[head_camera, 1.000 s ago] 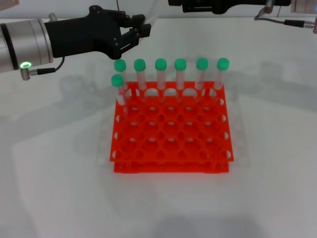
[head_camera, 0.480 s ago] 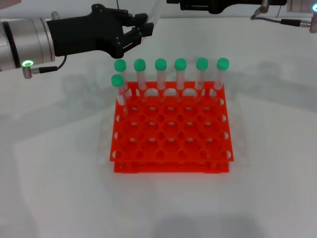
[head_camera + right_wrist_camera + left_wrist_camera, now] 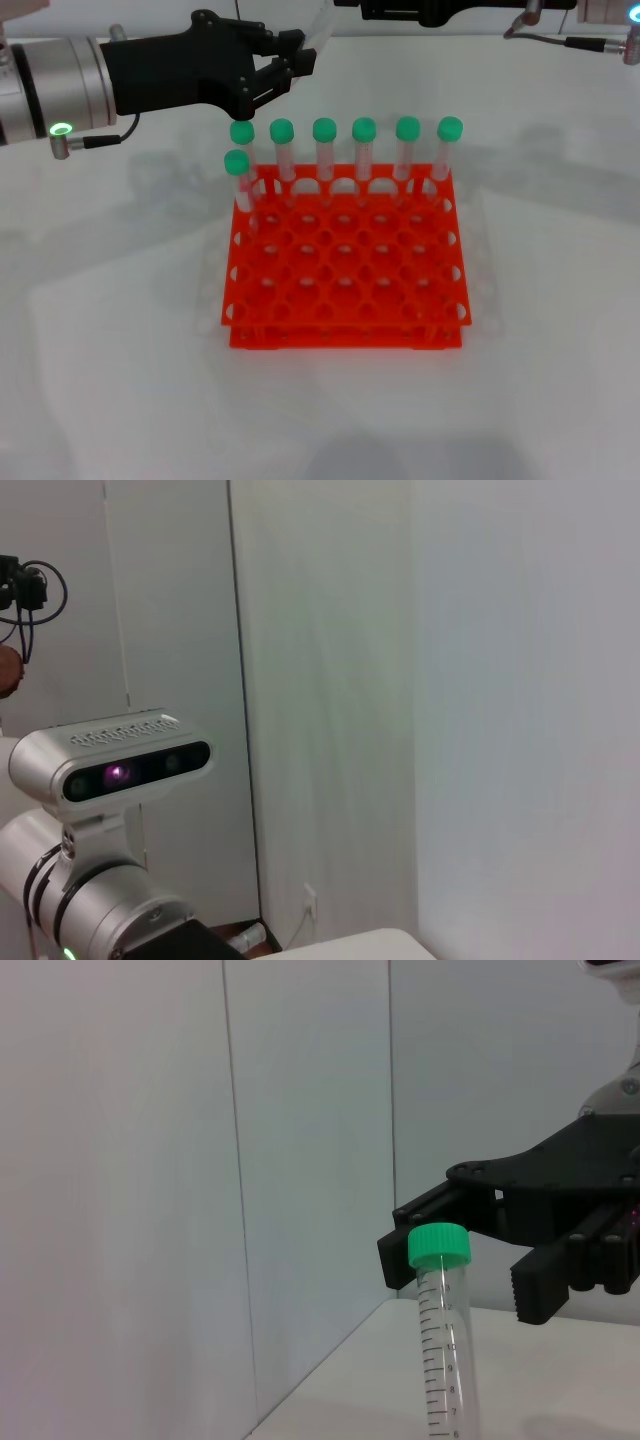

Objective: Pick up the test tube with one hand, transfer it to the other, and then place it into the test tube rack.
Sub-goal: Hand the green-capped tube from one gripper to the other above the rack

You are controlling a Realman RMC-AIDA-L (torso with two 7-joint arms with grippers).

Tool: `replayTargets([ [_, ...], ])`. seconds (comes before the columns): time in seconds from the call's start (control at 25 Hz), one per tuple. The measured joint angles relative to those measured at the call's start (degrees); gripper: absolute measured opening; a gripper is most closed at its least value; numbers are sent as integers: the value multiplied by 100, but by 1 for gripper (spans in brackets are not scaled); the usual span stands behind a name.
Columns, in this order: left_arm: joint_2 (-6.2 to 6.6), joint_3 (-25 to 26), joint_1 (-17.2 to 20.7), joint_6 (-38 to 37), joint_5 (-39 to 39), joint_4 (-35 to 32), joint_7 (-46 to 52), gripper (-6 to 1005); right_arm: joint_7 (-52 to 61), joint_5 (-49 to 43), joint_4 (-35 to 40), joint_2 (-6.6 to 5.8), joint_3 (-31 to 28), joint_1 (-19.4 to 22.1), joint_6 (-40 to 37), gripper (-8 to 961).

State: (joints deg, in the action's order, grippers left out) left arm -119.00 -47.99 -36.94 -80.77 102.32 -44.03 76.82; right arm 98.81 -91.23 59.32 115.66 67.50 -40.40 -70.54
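Note:
My left gripper is shut on the lower end of the test tube, a clear tube that slants up toward the top edge of the head view. In the left wrist view the tube's green cap stands between the spread black fingers of my right gripper, close to one finger; I cannot tell whether it touches. In the head view the right gripper shows only as a black shape at the top edge. The orange-red test tube rack sits on the table below and nearer to me.
Several green-capped tubes stand upright along the rack's far row, and one stands in the row in front at the left. White table surrounds the rack. The right wrist view shows a wall and the left arm's silver wrist camera.
My left gripper has shifted a little to the right with the tube, closer to the right gripper. The rack and its tubes have not moved.

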Motion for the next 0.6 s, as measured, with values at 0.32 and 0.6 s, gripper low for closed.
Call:
replayTargets([
  [0.32, 0, 0, 12, 0, -2, 0, 0, 189, 15, 6, 4, 0, 0, -9, -4, 617],
  [0.6, 0, 0, 12, -2, -2, 0, -1, 189, 20, 9, 1, -1, 9, -12, -3, 608],
])
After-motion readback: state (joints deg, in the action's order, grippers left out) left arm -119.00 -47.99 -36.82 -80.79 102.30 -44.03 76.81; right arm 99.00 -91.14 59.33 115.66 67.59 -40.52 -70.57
